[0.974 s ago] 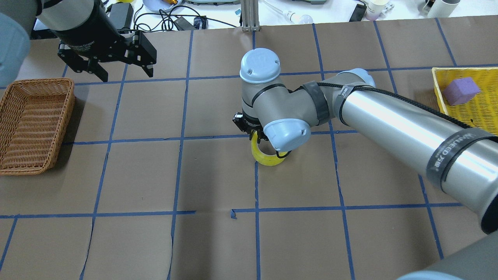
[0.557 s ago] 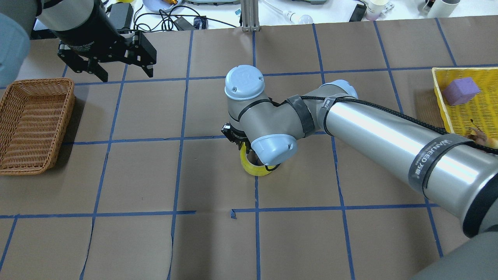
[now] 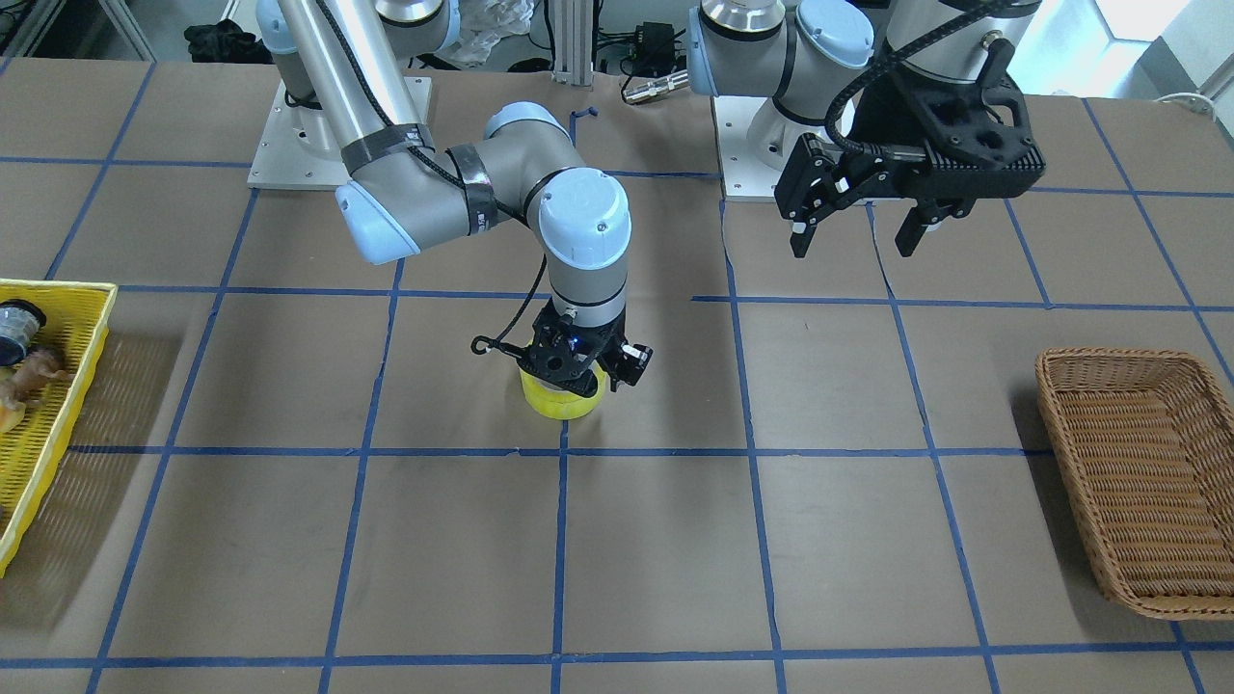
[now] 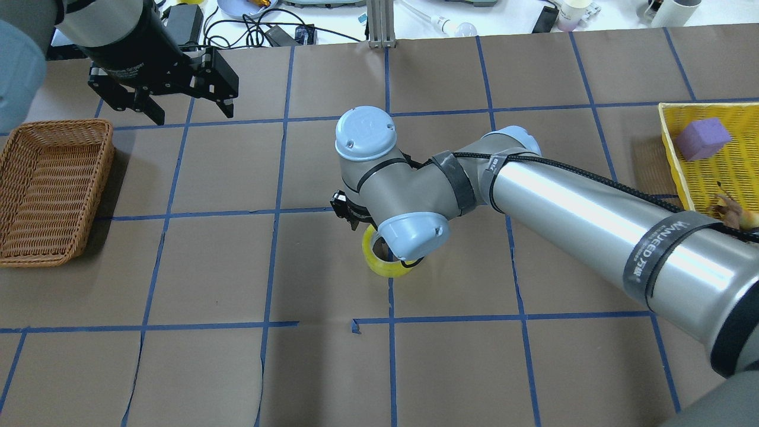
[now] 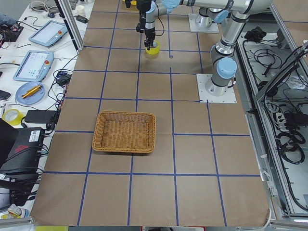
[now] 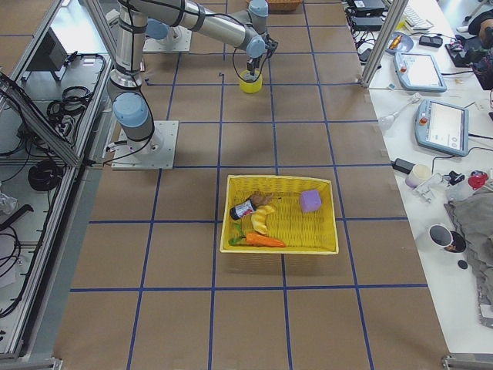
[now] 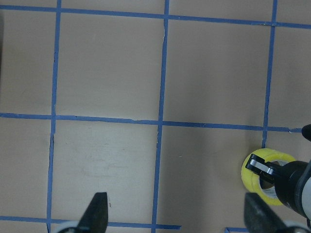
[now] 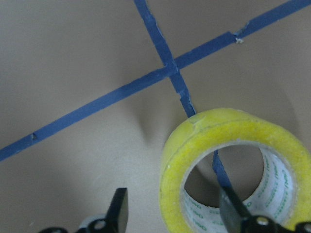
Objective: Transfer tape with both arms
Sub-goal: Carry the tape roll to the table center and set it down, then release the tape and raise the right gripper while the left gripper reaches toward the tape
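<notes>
The yellow tape (image 4: 379, 268) is a ring with a white core, near the table's middle, just over a blue grid crossing. My right gripper (image 3: 571, 378) is opening around the tape's wall. In the right wrist view one finger (image 8: 118, 209) is outside the tape (image 8: 218, 131) and the other is inside its core. The tape (image 3: 556, 403) sits on the paper. My left gripper (image 4: 193, 115) is open and empty, high over the far left of the table. The left wrist view shows the tape (image 7: 253, 171) at its lower right.
A wicker basket (image 4: 59, 123) stands at the table's left edge, under and beside the left gripper. A yellow basket (image 4: 667, 126) at the right edge holds a purple block (image 4: 702, 138) and other items. Cables and devices lie beyond the far edge.
My right arm has carried the tape to the left and toward the near side of the overhead view. The left arm has not moved.
</notes>
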### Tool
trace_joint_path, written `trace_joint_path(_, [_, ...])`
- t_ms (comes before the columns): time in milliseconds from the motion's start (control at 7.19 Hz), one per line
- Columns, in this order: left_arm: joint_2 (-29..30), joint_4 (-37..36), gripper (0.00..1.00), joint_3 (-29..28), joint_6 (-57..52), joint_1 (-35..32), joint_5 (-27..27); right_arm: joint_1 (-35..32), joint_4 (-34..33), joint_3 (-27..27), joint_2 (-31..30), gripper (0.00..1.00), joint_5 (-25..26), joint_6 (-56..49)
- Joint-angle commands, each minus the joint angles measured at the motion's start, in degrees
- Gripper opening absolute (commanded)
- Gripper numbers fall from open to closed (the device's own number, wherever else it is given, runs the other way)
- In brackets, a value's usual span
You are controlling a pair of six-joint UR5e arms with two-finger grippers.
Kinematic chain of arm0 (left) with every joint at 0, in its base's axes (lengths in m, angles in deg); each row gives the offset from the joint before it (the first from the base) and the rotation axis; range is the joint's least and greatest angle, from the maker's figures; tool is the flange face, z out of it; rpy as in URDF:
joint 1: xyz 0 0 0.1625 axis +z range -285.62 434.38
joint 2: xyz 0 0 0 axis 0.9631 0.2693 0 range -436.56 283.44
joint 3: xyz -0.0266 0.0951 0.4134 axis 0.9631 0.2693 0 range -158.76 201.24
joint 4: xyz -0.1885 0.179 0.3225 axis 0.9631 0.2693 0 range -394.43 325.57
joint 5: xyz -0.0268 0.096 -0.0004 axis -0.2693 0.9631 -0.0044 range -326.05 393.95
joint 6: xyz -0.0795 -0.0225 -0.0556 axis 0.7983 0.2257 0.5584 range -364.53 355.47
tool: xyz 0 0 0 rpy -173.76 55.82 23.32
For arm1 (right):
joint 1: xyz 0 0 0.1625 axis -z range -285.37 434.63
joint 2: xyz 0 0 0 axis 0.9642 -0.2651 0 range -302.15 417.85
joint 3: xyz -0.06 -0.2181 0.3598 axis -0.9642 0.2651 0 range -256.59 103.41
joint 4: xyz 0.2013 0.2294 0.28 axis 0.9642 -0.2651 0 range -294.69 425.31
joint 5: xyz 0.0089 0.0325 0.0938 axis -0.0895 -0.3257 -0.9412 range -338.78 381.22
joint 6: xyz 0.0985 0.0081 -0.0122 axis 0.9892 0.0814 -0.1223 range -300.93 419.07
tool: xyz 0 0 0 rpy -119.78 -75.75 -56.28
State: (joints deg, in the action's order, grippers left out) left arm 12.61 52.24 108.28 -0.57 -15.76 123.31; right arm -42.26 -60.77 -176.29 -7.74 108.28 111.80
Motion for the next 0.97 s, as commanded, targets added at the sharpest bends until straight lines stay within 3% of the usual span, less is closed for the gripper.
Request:
trace_joint_path(0, [0.0,0.1,1.0,0.1,0.0,0.0,0.0,3.0,1.0,2.2,-4.3,1.0,1.2,-4.7])
trace_joint_path(139, [0.0,0.0,1.0,0.8,0.1,-0.2,0.0,7.0,4.6,3.7,-6.9,1.0,4.4,-15.1])
trace_joint_path(278, [1.0,-0.1,1.0,0.9,0.0,-0.5,0.0,11.5,6.9,4.4,-10.1,1.0,4.5,-21.8])
trace_joint_path(557, [3.3,-0.6,1.0,2.0,0.2,-5.2,-0.1,19.1,17.5,4.4,-17.5,1.0,5.3,-35.8])
trace_joint_path(835, [5.2,-9.3,1.0,9.4,4.5,-11.9,0.1,25.2,27.9,6.8,-24.4,1.0,6.5,-42.0])
